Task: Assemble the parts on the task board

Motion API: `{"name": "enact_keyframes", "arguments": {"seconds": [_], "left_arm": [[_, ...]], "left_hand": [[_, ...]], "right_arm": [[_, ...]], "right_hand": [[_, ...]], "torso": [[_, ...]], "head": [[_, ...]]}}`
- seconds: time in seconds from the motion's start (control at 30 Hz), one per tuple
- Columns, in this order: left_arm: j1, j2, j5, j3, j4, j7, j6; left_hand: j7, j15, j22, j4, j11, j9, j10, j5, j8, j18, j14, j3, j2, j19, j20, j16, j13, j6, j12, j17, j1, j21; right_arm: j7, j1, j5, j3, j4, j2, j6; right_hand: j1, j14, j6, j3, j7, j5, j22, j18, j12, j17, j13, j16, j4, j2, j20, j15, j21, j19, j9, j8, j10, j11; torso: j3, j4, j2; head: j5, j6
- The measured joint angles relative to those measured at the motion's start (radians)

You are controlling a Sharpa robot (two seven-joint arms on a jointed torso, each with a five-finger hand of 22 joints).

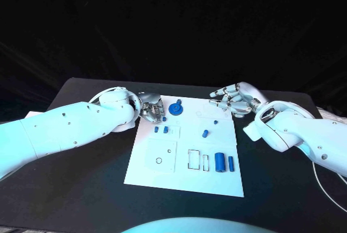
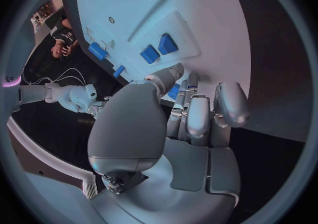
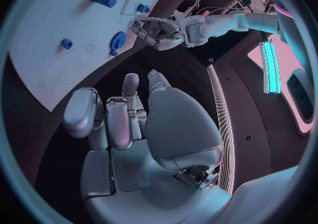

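The task board (image 1: 148,168) lies flat in the middle of the black tabletop (image 1: 79,193), between both arms, presumably so either can work on it.

The left robot hand (image 1: 151,110) sits at the board's far left corner, fingers curled downward over the edge, just beside the blue gear (image 1: 176,109). Whether it pinches anything cannot be told, though a blue part shows between its thumb and fingers in the left wrist view. Judgement: it is poised to work near the gear.

The right robot hand (image 1: 232,101) hovers off the board's far right corner, fingers loosely spread, holding nothing. It appears to be moving in to work on the board.

On the board: two small blue blocks (image 1: 161,129) nearer than the gear, a blue peg (image 1: 206,133) toward the middle, two blue cylinders (image 1: 224,163) near the near right edge.
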Motion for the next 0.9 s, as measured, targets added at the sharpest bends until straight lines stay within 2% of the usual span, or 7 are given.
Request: {"name": "enact_keyframes", "arguments": {"seconds": [0.07,0.17,0.3,0.37,0.53,0.67,0.9], "left_arm": [[0.000,-0.008,0.007,0.000,-0.004,0.004,-0.011],[-0.001,-0.030,0.060,-0.002,-0.011,0.024,-0.062],[-0.002,-0.070,0.278,-0.003,-0.009,0.109,-0.167],[-0.001,-0.090,0.417,-0.006,0.005,0.170,-0.204],[-0.006,-0.135,0.789,-0.016,0.076,0.355,-0.257],[-0.016,-0.162,1.109,-0.019,0.132,0.474,-0.273],[-0.025,-0.170,1.400,-0.020,0.172,0.562,-0.281]], "left_hand": [[0.001,0.000,-0.014,0.000,0.006,-0.002,-0.005,0.000,0.000,0.000,0.000,0.000,0.000,-0.006,0.006,0.000,-0.005,-0.001,0.000,-0.002,0.000,-0.021],[-0.003,0.002,-0.057,-0.006,0.007,0.003,-0.007,0.000,0.023,0.000,-0.002,0.015,0.009,-0.028,0.011,-0.020,-0.006,0.044,0.000,-0.045,0.009,-0.086],[0.000,0.008,-0.237,-0.005,0.003,0.002,-0.003,0.000,0.030,0.056,-0.108,0.033,0.028,-0.156,0.012,-0.207,-0.006,0.069,0.016,-0.311,0.012,-0.365],[0.001,0.008,-0.286,-0.005,0.000,0.001,0.016,0.000,0.036,0.056,-0.141,0.033,0.034,-0.195,0.012,-0.259,-0.002,0.076,0.033,-0.381,0.007,-0.442],[-0.001,0.008,-0.335,0.021,-0.005,-0.001,0.034,0.000,0.046,0.071,-0.172,-0.011,0.057,-0.235,0.014,-0.305,0.008,0.081,0.062,-0.445,-0.024,-0.521],[-0.001,0.005,-0.346,0.026,-0.005,-0.002,0.034,0.000,0.046,0.071,-0.181,-0.029,0.052,-0.235,0.013,-0.320,0.009,0.081,0.066,-0.469,-0.029,-0.533],[-0.001,0.007,-0.361,0.041,-0.005,-0.005,0.027,0.000,0.050,0.071,-0.201,-0.067,0.059,-0.239,0.017,-0.343,0.012,0.081,0.080,-0.506,-0.052,-0.557]], "right_arm": [[-0.018,0.000,-0.020,0.000,-0.006,-0.001,0.011],[-0.049,0.000,-0.085,0.000,-0.018,-0.003,0.040],[-0.086,0.000,-0.230,0.000,-0.031,-0.007,0.087],[-0.102,0.000,-0.313,0.000,-0.033,-0.007,0.109],[-0.141,-0.008,-0.534,0.001,-0.025,-0.008,0.165],[-0.168,-0.015,-0.685,0.000,-0.017,-0.006,0.197],[-0.200,-0.021,-0.820,0.000,-0.016,0.019,0.213]], "right_hand": [[0.044,0.000,0.003,0.018,-0.002,-0.025,-0.030,0.000,-0.064,-0.024,-0.051,-0.025,-0.024,0.002,-0.003,-0.007,-0.022,-0.008,0.001,0.000,-0.027,0.002],[0.109,0.000,0.018,0.056,-0.006,-0.052,-0.064,0.015,-0.200,-0.060,-0.158,-0.063,-0.058,-0.004,-0.001,-0.007,-0.047,-0.017,0.003,0.001,-0.086,0.004],[0.155,0.000,0.060,0.120,-0.010,-0.081,-0.081,0.015,-0.388,-0.077,-0.350,-0.079,-0.067,-0.030,0.003,-0.007,-0.058,-0.013,0.004,0.008,-0.121,0.006],[0.167,0.000,0.091,0.152,-0.009,-0.100,-0.083,0.015,-0.446,-0.079,-0.429,-0.079,-0.069,-0.042,0.001,-0.007,-0.062,-0.010,0.004,0.008,-0.092,0.002],[0.160,0.000,0.132,0.223,-0.021,-0.133,-0.101,0.015,-0.524,-0.094,-0.557,-0.099,-0.064,-0.070,0.002,-0.007,-0.079,-0.005,0.004,0.008,-0.048,-0.003],[0.143,0.000,0.135,0.250,-0.024,-0.145,-0.124,0.015,-0.553,-0.102,-0.604,-0.101,-0.057,-0.088,-0.005,-0.018,-0.094,-0.003,0.003,-0.002,-0.048,-0.003],[0.129,0.000,0.136,0.298,-0.025,-0.151,-0.160,0.016,-0.587,-0.117,-0.676,-0.112,-0.053,-0.111,-0.019,-0.032,-0.119,0.002,-0.002,-0.010,-0.048,-0.003]], "torso": [[0.0000,0.0001,0.000],[-0.0001,0.0000,0.000],[0.0005,-0.0003,0.000],[0.0006,-0.0014,0.000],[0.0001,-0.0012,0.000],[-0.0012,0.0005,-0.001],[-0.0009,0.0000,0.000]], "head": [[0.000,0.001],[-0.002,0.003],[-0.017,0.010],[-0.026,0.015],[-0.053,0.023],[-0.068,0.026],[-0.068,0.030]]}}
